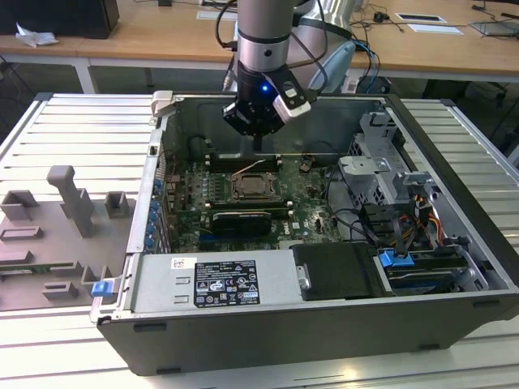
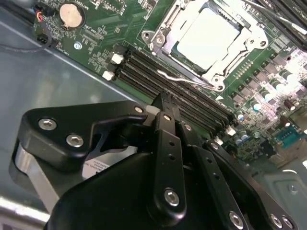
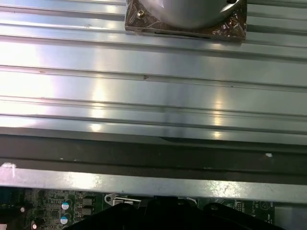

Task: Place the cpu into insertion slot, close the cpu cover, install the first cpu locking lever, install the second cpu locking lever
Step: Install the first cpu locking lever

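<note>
The flat square cpu with its pale silver metal top [image 2: 207, 39] is lying level in the silver-rimmed square insertion slot [image 2: 158, 40] on the green circuit board [image 1: 302, 203], its edges running parallel to the slot's. The thin silvery cpu cover frame [image 2: 256, 36] is lying closed around it. The black gripper [image 2: 165, 103] is hovering nearby, fingers together, holding nothing.

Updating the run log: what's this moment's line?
gripper: shut, empty, above memory slots | cpu: in insertion slot | cpu cover: closed
</note>
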You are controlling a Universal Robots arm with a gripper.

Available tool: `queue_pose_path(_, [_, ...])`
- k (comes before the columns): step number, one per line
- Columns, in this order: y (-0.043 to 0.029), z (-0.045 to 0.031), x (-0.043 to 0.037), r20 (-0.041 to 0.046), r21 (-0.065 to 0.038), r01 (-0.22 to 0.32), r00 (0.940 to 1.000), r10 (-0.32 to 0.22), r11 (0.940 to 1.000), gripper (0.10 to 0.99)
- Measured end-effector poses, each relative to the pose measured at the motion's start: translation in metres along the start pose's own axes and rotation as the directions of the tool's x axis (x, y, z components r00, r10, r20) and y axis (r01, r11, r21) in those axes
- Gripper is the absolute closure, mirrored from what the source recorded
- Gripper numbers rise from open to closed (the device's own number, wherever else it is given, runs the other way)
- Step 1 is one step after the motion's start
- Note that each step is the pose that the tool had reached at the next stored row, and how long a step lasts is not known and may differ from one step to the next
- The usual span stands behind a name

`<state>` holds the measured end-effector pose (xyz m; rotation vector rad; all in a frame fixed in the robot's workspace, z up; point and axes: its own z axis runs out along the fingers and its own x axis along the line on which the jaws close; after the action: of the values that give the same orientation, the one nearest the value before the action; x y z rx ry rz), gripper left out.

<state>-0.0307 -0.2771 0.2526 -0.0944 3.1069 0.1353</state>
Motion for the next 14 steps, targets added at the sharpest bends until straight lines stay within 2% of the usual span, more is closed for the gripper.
queue_pose_path(2, [-0.0008,0.0012,0.0018,-0.0003,0.000,0.000,1.0000,0.000,1.0000,0.980])
queue_pose_path(9, [-0.0107,0.0144,0.0027,-0.0015,0.000,0.015,0.9999,-0.015,0.9999,0.980])
queue_pose_path(14, [-0.0114,0.0230,0.0026,-0.0017,0.000,0.017,0.9999,-0.017,0.9999,0.980])
